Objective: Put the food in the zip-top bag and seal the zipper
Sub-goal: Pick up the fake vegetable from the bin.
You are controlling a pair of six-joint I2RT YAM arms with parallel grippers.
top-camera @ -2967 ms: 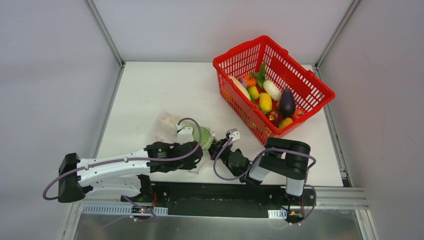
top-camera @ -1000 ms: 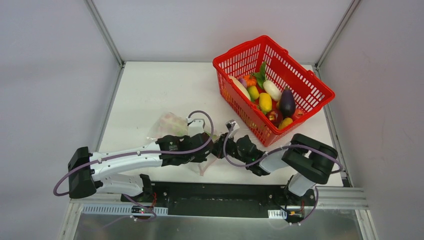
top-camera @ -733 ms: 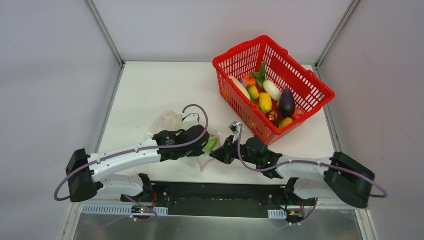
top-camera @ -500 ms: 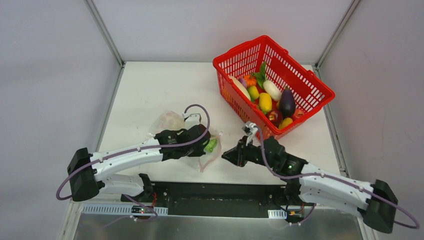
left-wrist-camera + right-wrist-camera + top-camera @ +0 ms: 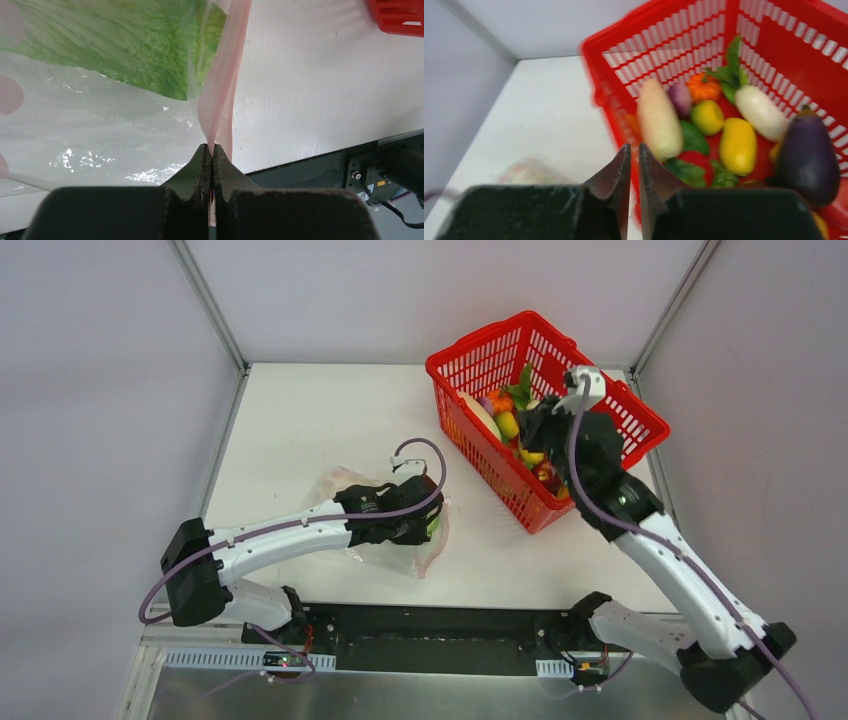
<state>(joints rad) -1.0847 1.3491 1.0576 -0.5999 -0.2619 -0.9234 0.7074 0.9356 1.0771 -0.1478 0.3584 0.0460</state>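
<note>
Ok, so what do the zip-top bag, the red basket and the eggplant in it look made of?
Zip-top bag: thin clear plastic film, glossy; crinkle glints, and a green leaf shows through it. Red basket: rigid moulded plastic, by its even slotted walls. Eggplant: probably hard plastic, smooth dark purple with a soft sheen.

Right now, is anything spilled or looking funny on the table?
Nothing is spilled. The zip-top bag is crinkled where the left gripper pinches its pink zipper, with a green leafy piece inside. The other food sits neatly in the red basket. Nothing else stands out.
</note>
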